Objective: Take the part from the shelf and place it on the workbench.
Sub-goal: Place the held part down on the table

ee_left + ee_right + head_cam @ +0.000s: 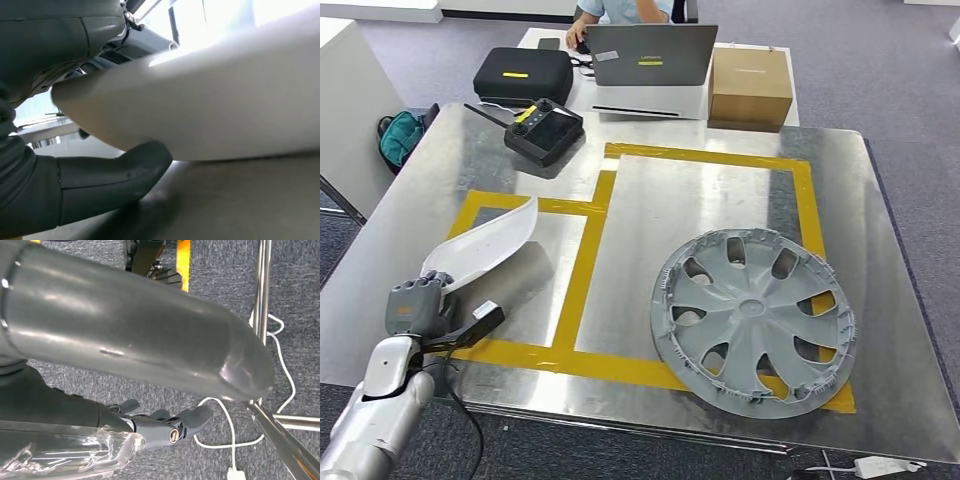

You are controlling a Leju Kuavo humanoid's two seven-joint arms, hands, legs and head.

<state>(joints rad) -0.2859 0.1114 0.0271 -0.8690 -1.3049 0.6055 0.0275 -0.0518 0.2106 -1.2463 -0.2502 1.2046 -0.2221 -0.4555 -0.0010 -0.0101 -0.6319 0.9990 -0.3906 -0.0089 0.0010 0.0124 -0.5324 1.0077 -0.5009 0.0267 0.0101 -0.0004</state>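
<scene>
Left hand point(416, 308): grips white curved part point(482, 243) at its near end.
Part: low over workbench point(660, 210), left taped bay.
Right hand point(166, 425): fingers apart, holding nothing.
Step tip: lower flat inside yellow tape point(586, 250), then release.

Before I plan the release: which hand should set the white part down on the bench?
The left hand: it already holds the white part over the bench. The right hand hangs above the carpet, holding nothing.
</scene>
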